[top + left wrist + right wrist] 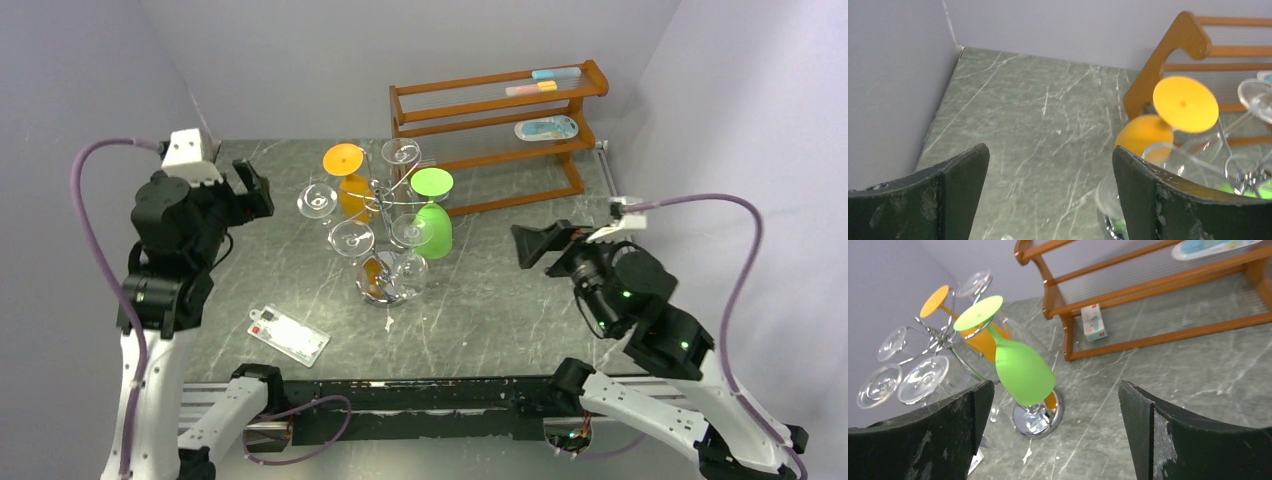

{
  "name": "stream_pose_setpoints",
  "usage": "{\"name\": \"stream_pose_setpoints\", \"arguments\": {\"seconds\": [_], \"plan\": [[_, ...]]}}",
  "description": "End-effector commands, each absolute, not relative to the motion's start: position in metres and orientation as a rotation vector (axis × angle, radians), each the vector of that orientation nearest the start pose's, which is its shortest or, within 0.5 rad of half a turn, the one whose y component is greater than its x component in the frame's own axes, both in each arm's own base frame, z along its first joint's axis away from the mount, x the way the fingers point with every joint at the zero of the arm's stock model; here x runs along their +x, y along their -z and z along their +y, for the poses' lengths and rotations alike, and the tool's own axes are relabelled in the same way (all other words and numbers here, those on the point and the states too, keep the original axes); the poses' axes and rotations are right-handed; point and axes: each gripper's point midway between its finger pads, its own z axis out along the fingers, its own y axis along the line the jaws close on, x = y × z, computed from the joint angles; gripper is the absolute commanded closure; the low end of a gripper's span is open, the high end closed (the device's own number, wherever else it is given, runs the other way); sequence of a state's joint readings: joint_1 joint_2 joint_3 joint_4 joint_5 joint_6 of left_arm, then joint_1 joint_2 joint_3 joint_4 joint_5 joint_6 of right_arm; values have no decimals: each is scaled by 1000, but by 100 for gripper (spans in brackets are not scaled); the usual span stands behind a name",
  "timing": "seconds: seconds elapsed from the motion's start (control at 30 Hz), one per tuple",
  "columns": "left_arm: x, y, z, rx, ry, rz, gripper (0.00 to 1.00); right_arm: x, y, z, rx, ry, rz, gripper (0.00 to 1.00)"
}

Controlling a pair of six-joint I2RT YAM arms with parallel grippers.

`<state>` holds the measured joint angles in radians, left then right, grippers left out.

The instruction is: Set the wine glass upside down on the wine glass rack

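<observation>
The chrome wine glass rack stands mid-table on its shiny round base. A green wine glass hangs upside down on its right side, foot up. An orange wine glass hangs upside down at the back. Several clear glasses hang on the other arms. My left gripper is open and empty, left of the rack. My right gripper is open and empty, right of the rack.
A brown wooden three-tier shelf stands at the back right with small items on it, and a small box under it. A white card lies near the front left. Grey walls close in the table.
</observation>
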<state>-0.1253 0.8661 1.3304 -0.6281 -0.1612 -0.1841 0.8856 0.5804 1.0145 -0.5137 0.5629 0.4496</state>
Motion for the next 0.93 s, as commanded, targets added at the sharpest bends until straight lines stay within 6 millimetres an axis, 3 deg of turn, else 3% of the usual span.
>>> {"name": "stream_pose_setpoints", "arguments": {"seconds": [0.0,0.17,0.37,0.9], "plan": [[235,-371,-1,-157,14,1811,4,190,-369,82,90,-415,1670,0],[190,-368,4,-167,23,1808,4,184,-383,64,122,-366,1676,0],[151,-385,2,-157,75,1756,4,182,-390,64,77,-365,1669,0],[149,-391,2,-158,83,1741,3,190,-388,80,43,-389,1647,0]]}}
